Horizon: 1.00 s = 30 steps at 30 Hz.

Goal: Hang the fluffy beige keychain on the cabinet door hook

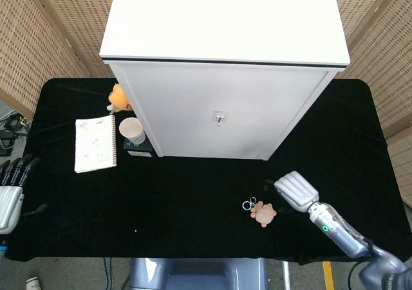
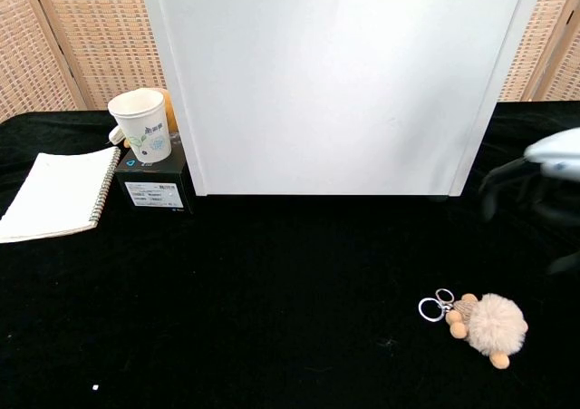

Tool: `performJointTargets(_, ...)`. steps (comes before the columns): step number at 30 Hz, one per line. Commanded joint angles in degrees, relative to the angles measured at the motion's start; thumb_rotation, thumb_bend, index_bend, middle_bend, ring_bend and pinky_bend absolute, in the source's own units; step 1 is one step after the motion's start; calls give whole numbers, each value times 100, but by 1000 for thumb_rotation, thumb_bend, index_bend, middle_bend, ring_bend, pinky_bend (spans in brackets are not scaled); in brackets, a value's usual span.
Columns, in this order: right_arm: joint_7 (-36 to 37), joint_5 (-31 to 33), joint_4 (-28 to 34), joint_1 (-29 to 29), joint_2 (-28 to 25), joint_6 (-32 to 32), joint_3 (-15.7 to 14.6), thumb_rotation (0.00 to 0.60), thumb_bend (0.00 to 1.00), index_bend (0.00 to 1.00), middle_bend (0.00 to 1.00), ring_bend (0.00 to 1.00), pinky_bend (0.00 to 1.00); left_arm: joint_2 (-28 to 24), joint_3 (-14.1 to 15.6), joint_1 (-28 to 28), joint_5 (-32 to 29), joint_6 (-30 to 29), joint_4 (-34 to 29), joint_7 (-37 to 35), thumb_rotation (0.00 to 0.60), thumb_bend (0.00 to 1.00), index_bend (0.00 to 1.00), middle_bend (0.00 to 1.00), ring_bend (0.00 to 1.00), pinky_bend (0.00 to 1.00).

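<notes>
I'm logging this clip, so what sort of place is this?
Probably a staged test bench, not a home: a table draped in black cloth, woven screens around it, and a lone white cabinet set on top.

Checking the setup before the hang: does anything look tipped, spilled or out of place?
Nothing spilled or damaged. One oddity: the paper cup stands upright on a small black box, not on the table. The keychain lies flat on the cloth, rings pointing left, untouched.
</notes>
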<state>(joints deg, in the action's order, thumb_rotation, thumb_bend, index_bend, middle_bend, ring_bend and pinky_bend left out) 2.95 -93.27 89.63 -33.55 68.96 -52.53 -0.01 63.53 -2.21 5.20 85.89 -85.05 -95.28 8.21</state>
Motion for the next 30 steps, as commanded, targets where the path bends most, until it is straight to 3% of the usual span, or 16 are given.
performJointTargets(1, -298, 549, -200, -511, 528, 744, 260, 600, 338, 466, 893, 915, 1000, 18, -13, 17, -46, 39, 14, 25, 600, 0, 0, 0, 0, 0)
performJointTargets(12, -1147, 1370, -631, -728, 1331, 1178, 295, 600, 417, 546, 893, 915, 1000, 72, -38, 54, -118, 89, 69, 78, 600, 0, 0, 0, 0, 0)
performJointTargets(30, -1757, 1817, -964, -809, 1943, 1201, 175, 600, 478, 520, 893, 915, 1000, 117, -17, 59, -129, 101, 78, 129, 600, 0, 0, 0, 0, 0)
